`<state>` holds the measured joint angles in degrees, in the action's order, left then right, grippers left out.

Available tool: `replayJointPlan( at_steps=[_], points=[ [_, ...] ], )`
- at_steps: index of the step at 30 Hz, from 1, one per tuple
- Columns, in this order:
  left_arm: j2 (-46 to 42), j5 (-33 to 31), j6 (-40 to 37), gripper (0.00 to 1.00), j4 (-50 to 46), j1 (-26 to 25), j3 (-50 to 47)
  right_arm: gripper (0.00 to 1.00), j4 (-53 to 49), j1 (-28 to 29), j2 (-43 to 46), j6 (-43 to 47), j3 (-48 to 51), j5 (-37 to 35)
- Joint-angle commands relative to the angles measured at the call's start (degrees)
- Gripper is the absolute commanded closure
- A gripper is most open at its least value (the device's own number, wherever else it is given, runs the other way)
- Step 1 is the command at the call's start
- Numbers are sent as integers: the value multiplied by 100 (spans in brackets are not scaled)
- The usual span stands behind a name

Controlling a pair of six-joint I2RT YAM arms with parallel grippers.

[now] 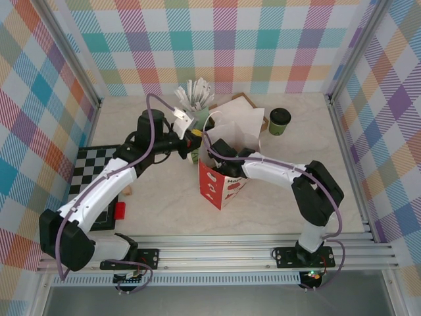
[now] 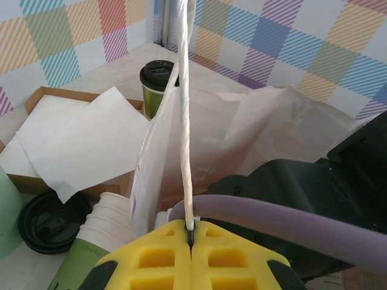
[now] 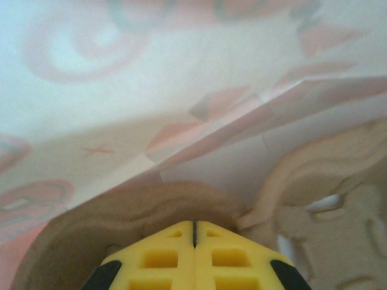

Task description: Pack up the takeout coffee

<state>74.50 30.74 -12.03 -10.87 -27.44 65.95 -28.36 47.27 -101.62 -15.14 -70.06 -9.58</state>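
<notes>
Pale table (image 1: 276,207): left end effector (image 2: 190,240) pinching bag handle (image 2: 184,121), right end effector (image 3: 195,232) closed inside bag (image 1: 221,185). Could tear handle or topple bag if pulled hard.

Seen from the left wrist, the white twisted paper handle (image 2: 184,121) and the wall of the white paper bag (image 2: 260,139) cover the right side of the small dark green paper cup with a black lid (image 2: 156,84), the pale green cup (image 2: 5,211) is cut off at the left edge, and from the right wrist the bag's inside is blurred.
</notes>
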Motion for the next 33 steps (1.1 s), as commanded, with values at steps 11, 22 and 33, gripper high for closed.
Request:
replayJointPlan(
  at_steps=[11, 22, 33],
  points=[
    [15, -164, -519, 100, -833, 90, 348, 61, -1438, 11, 678, 414, -591, 570],
    [70, -273, -398, 100, -772, 99, 382, 25, -641, 11, 1677, 800, -942, 1034],
    [246, -25, -432, 100, -984, 107, 673, 0, -1297, -265, 2599, 784, -1746, 632]
  ],
)
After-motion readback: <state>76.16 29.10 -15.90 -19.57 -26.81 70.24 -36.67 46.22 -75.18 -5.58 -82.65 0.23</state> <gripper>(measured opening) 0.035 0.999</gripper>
